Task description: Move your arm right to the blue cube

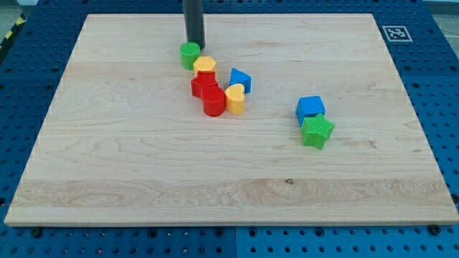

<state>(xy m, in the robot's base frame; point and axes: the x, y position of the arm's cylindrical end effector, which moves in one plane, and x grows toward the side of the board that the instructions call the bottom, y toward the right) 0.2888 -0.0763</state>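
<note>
Right of centre, blue cube (310, 108) corner toward viewer, my tip (195, 44) well apart

A pale wooden board (215, 179) lay on a blue perforated table (437, 86); a black-and-white marker tag (394, 32) sat at the view's top right.

The rod (194, 21) runs off the view's top.

My tip (194, 44) touches green cylinder (189, 54) — blue cube (310, 108) well apart.
</note>
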